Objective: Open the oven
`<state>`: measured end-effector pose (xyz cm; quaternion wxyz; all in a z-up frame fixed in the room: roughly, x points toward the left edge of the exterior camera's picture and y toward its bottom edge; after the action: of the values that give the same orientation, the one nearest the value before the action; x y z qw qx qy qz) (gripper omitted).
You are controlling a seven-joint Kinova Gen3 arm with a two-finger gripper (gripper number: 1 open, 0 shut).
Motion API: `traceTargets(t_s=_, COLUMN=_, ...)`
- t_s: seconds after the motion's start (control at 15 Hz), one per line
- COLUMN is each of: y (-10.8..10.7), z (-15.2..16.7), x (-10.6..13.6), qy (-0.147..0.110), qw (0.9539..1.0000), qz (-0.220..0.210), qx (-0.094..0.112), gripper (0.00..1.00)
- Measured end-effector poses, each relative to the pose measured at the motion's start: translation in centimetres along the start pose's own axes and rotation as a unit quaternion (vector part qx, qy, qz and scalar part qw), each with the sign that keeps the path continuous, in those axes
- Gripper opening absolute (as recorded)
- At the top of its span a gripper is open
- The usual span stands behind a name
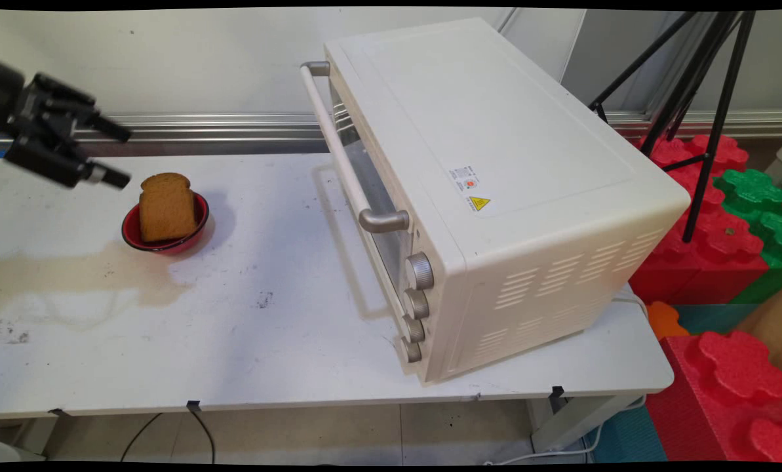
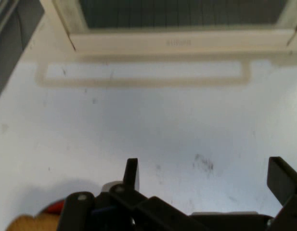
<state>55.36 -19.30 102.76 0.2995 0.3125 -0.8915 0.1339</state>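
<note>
The black two-finger gripper (image 1: pixel 112 156) is hanging above the left end of the white table (image 1: pixel 286 341), its fingers spread wide apart and holding nothing. In the hand view the two fingertips (image 2: pixel 131 171) are standing far from each other with bare table showing between them.

Nearest to it, just to its right and lower, a brown slice of toast (image 1: pixel 166 207) is leaning upright in a small red bowl (image 1: pixel 197 231), which is sitting on the table beside a pale brownish stain (image 1: pixel 89 275). The gripper is not touching either one.

The slice looks light, dry and crumbly, so it would likely be breaking under a hard squeeze; its flat faces, reached above the bowl's rim, seem the surest place to take hold. The bowl looks light as well and could be sliding if nudged.

Well apart to the right, a large cream-coloured toaster oven (image 1: pixel 495 196) is standing with its door shut, its long handle (image 1: pixel 348 157) and row of knobs (image 1: pixel 417 308) facing left towards the gripper.
</note>
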Motion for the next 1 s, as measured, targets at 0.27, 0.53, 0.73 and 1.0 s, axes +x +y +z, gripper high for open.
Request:
traceTargets(t_s=0.27, y=-0.5, z=0.4, x=4.6, qy=0.031, qw=0.9995, qz=-0.003, qx=0.0, gripper=1.0)
traceTargets(t_s=0.53, y=-0.8, z=1.3, x=8.8, qy=0.049, qw=0.9988, qz=-0.006, qx=-0.004, gripper=1.0)
traceTargets(t_s=0.73, y=-0.7, z=2.3, x=11.6, qy=0.058, qw=0.9983, qz=-0.006, qx=-0.01, gripper=1.0)
traceTargets(t_s=1.0, y=-0.5, z=3.8, x=14.5, qy=0.064, qw=0.9978, qz=-0.003, qx=-0.013, gripper=1.0)
